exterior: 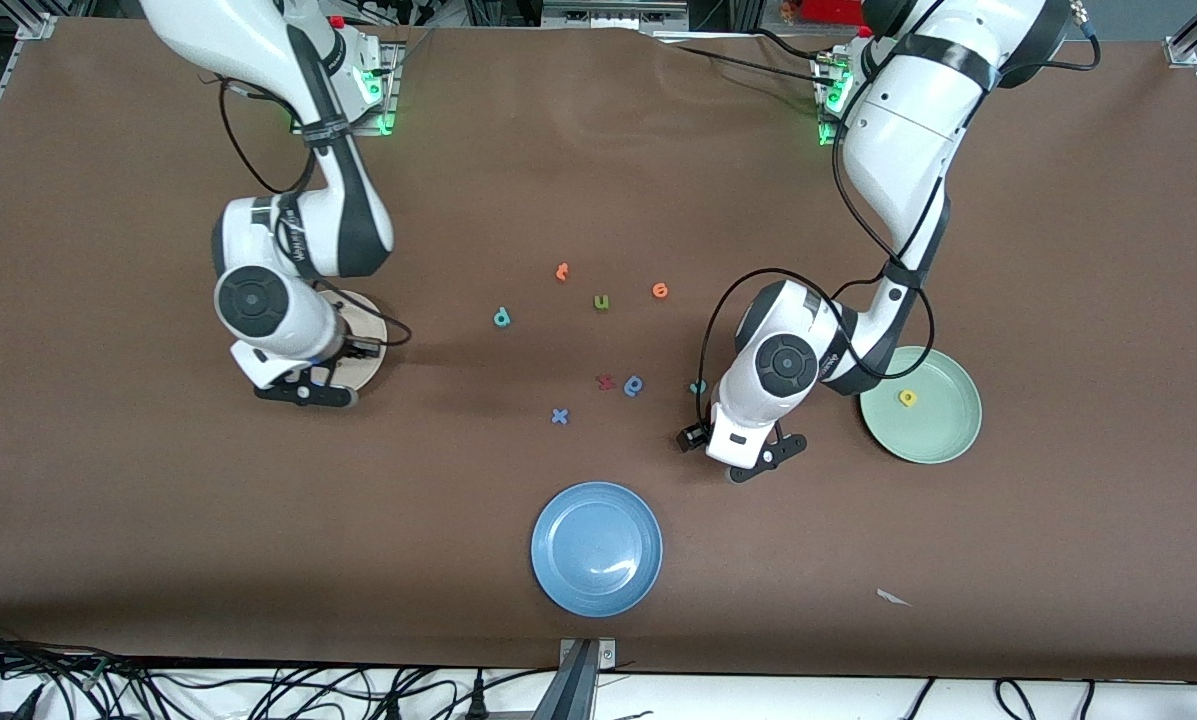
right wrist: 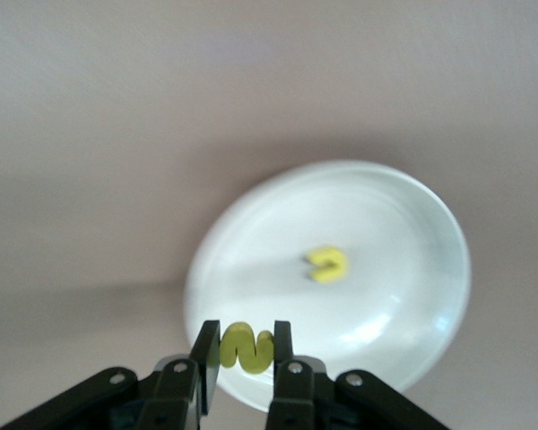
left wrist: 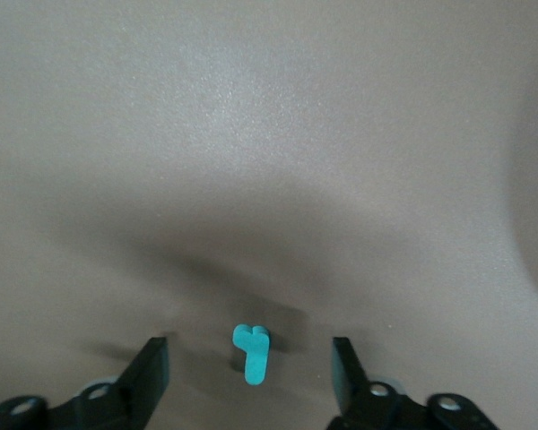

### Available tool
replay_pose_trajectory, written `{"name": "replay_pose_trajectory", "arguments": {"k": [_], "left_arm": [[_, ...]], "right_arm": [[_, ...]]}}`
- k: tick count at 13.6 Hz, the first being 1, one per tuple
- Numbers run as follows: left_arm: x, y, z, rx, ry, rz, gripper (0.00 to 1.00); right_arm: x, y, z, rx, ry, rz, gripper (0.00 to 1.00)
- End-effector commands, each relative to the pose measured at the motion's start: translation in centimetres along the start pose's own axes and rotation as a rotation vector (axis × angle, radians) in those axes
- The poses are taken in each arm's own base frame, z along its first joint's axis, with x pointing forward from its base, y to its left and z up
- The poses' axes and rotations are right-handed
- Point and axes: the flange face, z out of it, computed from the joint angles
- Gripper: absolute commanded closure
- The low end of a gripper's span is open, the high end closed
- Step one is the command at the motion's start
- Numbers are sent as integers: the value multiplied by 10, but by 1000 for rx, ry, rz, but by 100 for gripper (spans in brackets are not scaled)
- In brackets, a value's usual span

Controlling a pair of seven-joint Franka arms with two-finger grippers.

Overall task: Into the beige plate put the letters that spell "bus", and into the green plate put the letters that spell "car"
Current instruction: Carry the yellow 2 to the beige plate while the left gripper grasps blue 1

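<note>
My right gripper (right wrist: 247,349) is shut on a yellow "s" (right wrist: 248,348) over the rim of the beige plate (right wrist: 430,224). A yellow "u" (right wrist: 327,264) lies in that plate. In the front view the right arm's hand covers most of the beige plate (exterior: 370,352). My left gripper (left wrist: 249,348) is open low over the table, its fingers (left wrist: 154,358) on either side of a teal "r" (left wrist: 252,354) without touching it. The "r" (exterior: 698,386) lies beside the green plate (exterior: 943,428), which holds a yellow "a" (exterior: 907,398). A teal "b" (exterior: 502,318) lies mid-table.
Loose letters lie mid-table: an orange pair (exterior: 562,271) (exterior: 660,290), an olive "u" (exterior: 601,302), a red one (exterior: 606,381), a blue bowl-shaped one (exterior: 635,385) and a blue "x" (exterior: 559,416). A blue plate (exterior: 596,548) sits nearest the front camera.
</note>
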Motion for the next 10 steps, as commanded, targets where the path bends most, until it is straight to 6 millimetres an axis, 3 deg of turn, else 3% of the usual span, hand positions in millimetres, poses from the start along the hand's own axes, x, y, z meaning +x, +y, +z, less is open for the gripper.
{"name": "replay_pose_trajectory", "arguments": {"k": [1, 3, 5, 7, 10], "left_arm": [[5, 4, -1, 8, 24, -10, 36], [4, 4, 0, 13, 28, -7, 44], [1, 4, 5, 23, 31, -18, 51], [-1, 6, 6, 22, 32, -24, 58], [-2, 6, 6, 23, 32, -24, 68]], "right_arm": [[-36, 31, 43, 20, -32, -66, 92], [-51, 40, 72, 12, -25, -72, 92], [-54, 42, 81, 3, -43, -73, 92], [-52, 45, 75, 12, -35, -62, 27], [-43, 38, 49, 33, -7, -63, 25]]}}
